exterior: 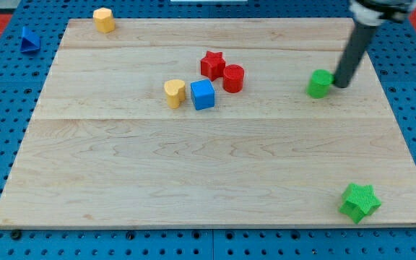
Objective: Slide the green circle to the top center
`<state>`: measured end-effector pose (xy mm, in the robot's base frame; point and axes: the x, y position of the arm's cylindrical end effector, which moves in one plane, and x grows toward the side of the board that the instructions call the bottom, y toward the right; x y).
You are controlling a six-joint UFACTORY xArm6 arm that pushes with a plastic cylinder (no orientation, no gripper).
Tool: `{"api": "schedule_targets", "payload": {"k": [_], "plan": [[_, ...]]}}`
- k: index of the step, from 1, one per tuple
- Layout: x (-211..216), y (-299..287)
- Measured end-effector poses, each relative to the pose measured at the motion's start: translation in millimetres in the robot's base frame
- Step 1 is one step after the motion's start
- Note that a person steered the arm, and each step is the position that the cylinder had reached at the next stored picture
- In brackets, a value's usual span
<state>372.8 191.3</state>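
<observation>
The green circle [320, 84] is a small green cylinder on the wooden board [193, 166], at the view's right, upper half. My tip [338, 86] is at the circle's right side, touching or nearly touching it. The dark rod rises from there toward the view's top right.
A red star [211, 63] and a red cylinder [233, 78] sit near the top centre. A yellow heart [174, 92] and a blue cube [202, 94] lie just below-left of them. A yellow block [104, 19] is at top left, a green star [359, 201] at bottom right, and a blue triangle [27, 39] is off the board.
</observation>
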Motion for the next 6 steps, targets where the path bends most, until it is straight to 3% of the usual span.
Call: {"api": "schedule_targets", "payload": {"k": [1, 2, 3, 4, 5, 6], "plan": [[-27, -55], [-28, -81], [-19, -43], [25, -50], [43, -109], [-12, -110]]}}
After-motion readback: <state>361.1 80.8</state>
